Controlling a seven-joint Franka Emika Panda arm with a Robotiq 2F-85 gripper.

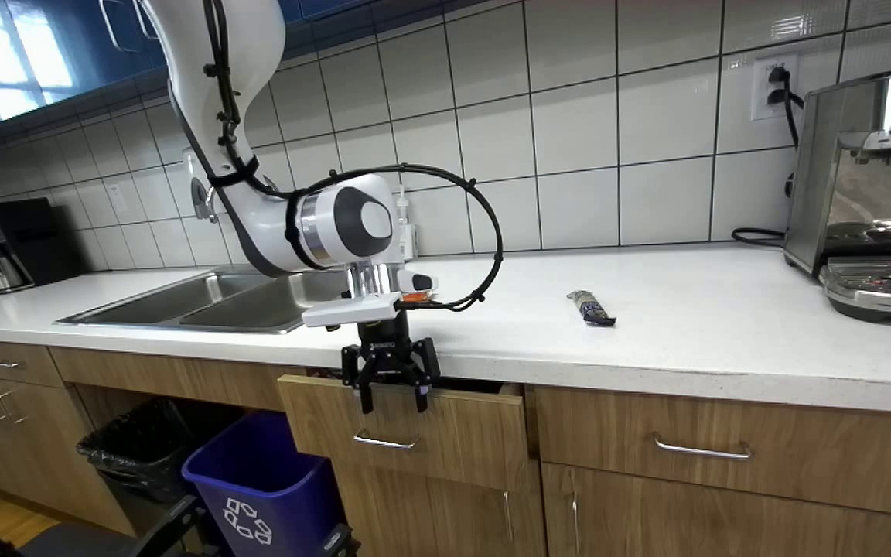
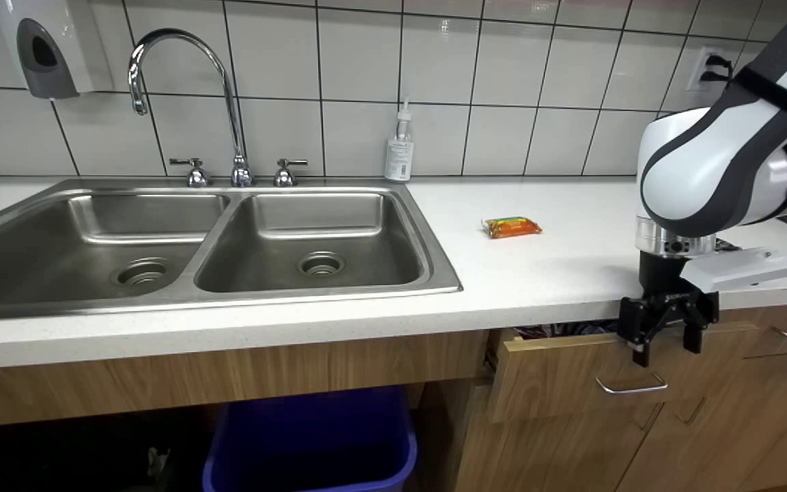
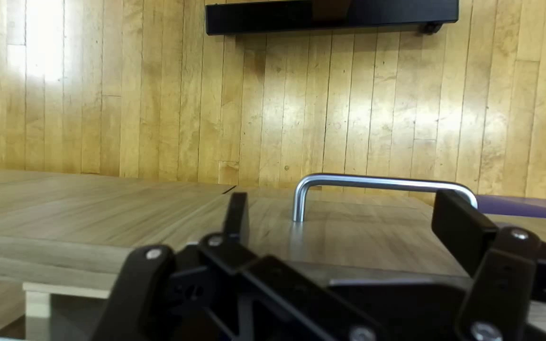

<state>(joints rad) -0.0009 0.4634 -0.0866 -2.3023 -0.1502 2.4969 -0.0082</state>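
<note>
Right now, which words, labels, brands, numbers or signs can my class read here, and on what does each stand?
Recycling sign, white three-arrow loop: on the blue recycling bin.
Print on the pump bottle: too small to read.
Print on the orange packet: too blurred.
Markings on the dark-ended packet: too blurred.
White lettering on the black housing above the fingers: too small to read surely.
No word, brand or number reads clearly.

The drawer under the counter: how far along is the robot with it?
Looks done: the drawer stands partly open, a gap showing behind its front. In hand: nothing is gripped; the claw hangs open above the handle. Left, perhaps: any further pulling or pushing, since the drawer is only partway out.
</note>
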